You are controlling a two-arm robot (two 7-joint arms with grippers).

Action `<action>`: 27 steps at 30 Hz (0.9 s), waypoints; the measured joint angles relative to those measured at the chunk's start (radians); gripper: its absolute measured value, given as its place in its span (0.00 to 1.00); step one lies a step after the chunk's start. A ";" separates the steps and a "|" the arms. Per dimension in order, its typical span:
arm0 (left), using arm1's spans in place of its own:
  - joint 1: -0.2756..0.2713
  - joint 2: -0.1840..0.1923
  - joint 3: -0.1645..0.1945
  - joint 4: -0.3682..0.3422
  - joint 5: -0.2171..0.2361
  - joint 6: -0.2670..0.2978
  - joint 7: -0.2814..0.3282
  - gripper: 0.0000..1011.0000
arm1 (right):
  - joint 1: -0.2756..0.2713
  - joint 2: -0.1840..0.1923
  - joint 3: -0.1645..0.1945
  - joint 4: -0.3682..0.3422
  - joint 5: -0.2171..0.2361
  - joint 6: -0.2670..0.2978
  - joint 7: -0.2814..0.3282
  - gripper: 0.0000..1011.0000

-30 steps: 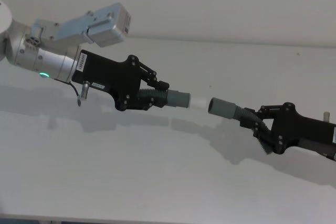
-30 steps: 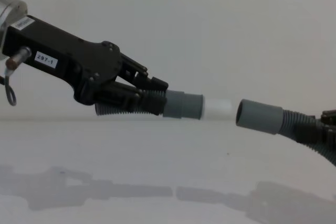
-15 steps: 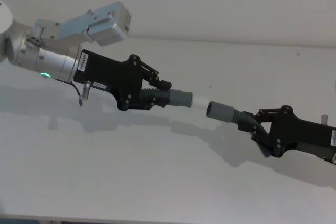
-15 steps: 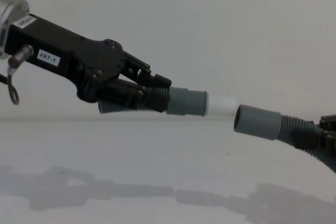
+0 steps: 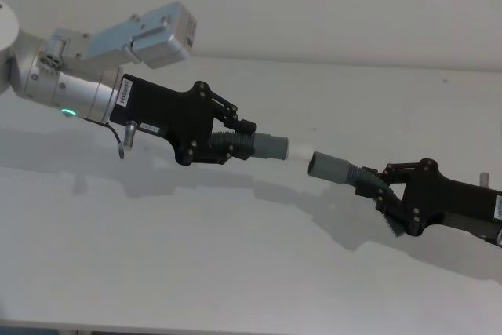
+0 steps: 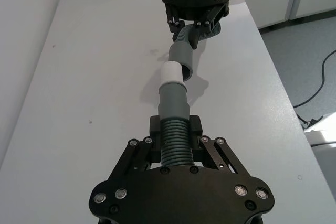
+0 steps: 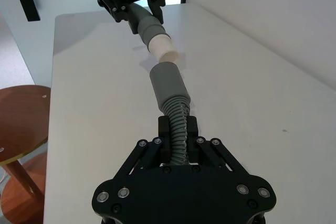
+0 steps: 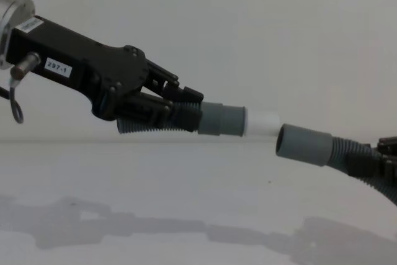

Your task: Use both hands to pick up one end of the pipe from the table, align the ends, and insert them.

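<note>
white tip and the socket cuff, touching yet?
Cannot tell. In the chest view the white tip meets the socket cuff's rim with no clear gap, sitting slightly higher. The right wrist view hints at a small gap, not plainly.

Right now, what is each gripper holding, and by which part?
The left gripper clamps the white-tipped hose piece on its ribbed section behind the cuff. The right gripper clamps the socket hose piece on its ribs too.
</note>
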 joint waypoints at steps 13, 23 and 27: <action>-0.006 0.007 0.010 -0.004 0.004 0.000 0.007 0.30 | -0.003 0.002 -0.001 -0.001 0.024 0.000 0.000 0.17; -0.014 0.006 0.018 -0.004 0.004 -0.004 0.008 0.30 | -0.004 0.002 -0.004 -0.005 0.043 -0.002 -0.002 0.17; -0.016 0.005 0.022 -0.003 0.001 -0.006 0.007 0.30 | -0.003 0.002 -0.005 -0.006 0.047 -0.002 -0.005 0.17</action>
